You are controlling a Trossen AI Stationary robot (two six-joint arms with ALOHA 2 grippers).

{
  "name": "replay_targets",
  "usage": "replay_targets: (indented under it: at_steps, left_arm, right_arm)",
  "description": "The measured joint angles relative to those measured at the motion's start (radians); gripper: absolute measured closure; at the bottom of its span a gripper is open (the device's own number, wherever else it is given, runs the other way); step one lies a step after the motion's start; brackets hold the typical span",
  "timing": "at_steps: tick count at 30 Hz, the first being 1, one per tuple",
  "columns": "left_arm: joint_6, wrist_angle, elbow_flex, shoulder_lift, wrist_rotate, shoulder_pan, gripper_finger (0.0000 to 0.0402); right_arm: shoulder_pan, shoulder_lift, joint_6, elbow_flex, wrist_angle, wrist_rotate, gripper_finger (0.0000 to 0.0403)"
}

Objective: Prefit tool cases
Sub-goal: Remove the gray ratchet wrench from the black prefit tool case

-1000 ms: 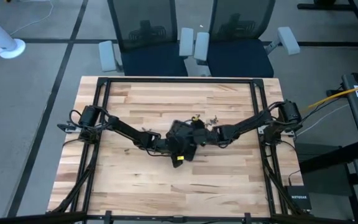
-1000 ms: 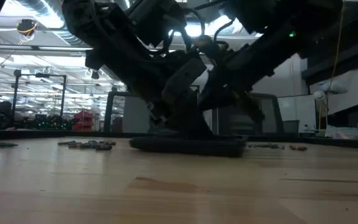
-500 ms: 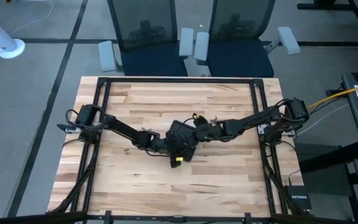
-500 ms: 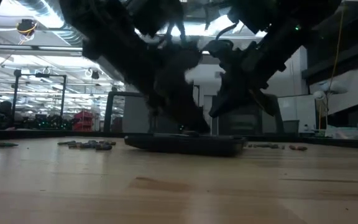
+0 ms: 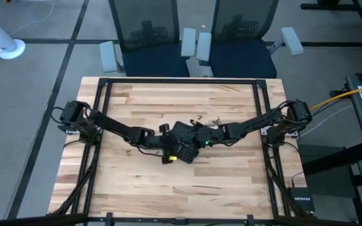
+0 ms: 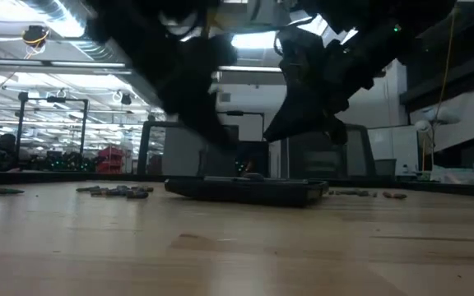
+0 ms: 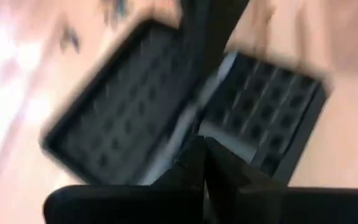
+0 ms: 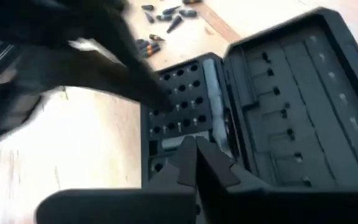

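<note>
Two closed, empty grippers, left [image 5: 166, 145] and right [image 5: 201, 137], hover over the open black hinged plastic tool case [image 6: 245, 189]: probably light, stiff, slippery; best pinched at a rim.

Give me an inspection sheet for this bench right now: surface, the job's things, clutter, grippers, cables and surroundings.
Surface: wooden table, black frame rails along its edges.
Job's things: black tool case lies open and flat mid-table; slot grids show on both halves.
Clutter: loose bits scattered beside the case; more along the far edge in the low view.
Grippers: left gripper shut, over the case; right gripper shut, over the case too. Neither holds anything.
Cables: yellow cable off the table's right side.
Surroundings: two chairs behind the table, NETGEAR box at the lower right, workshop hall beyond.
</note>
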Motion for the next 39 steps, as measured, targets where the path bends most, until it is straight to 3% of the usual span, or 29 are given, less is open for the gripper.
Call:
replay_targets:
  at_steps: [4,13,17,22,31,39]
  left_arm:
    - [-0.103,0.02,-0.079,0.011,0.021,-0.011,0.0401]
    - [-0.182,0.119,-0.157,0.008,0.016,-0.049,0.0401]
    - [-0.186,0.177,-0.161,0.012,0.029,-0.045,0.0401]
    - [-0.179,0.187,-0.161,0.012,0.029,-0.039,0.0401]
    - [-0.209,0.235,-0.159,0.049,0.018,-0.039,0.0402]
    - [-0.235,0.244,-0.158,0.059,0.01,-0.039,0.0401]
  right_arm:
    - [-0.002,0.047,-0.16,0.039,-0.003,-0.01,0.0379]
    - [-0.002,0.169,-0.376,0.23,-0.21,-0.001,0.023]
    - [-0.002,0.193,-0.426,0.277,-0.277,0.023,0.0198]
    - [-0.003,0.193,-0.433,0.272,-0.33,0.105,0.0203]
    - [-0.023,0.241,-0.415,0.272,-0.303,0.003,0.0248]
    - [-0.021,0.296,-0.413,0.278,-0.302,0.021,0.0271]
